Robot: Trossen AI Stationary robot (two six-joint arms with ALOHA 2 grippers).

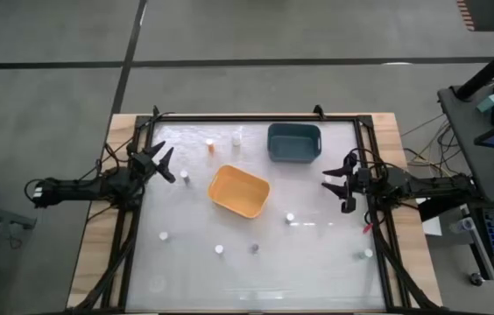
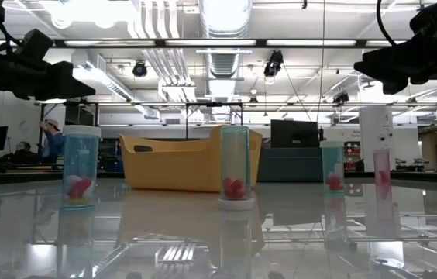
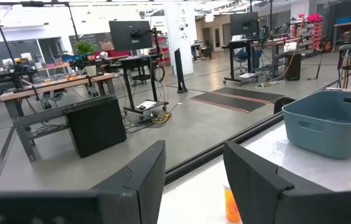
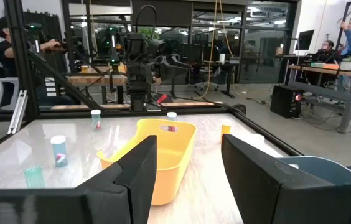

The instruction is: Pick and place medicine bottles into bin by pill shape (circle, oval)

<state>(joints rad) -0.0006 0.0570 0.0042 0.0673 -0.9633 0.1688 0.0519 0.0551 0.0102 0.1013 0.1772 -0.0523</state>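
The left gripper (image 1: 169,165) hung over the table's left edge with its fingers spread and nothing between them; the right gripper (image 1: 339,188) hung at the right edge, fingers likewise parted and empty. The orange-yellow tub (image 1: 239,191) sat near the middle of the table (image 1: 317,254); the dark teal tub (image 1: 294,143) stood behind it, toward the far right. An orange bottle (image 1: 210,145) and a white-capped bottle (image 1: 236,138) stood upright near the far edge; 1 bottle (image 1: 184,176) stood just beside the left gripper; others (image 1: 219,249) were scattered across the near half, all outside both tubs.
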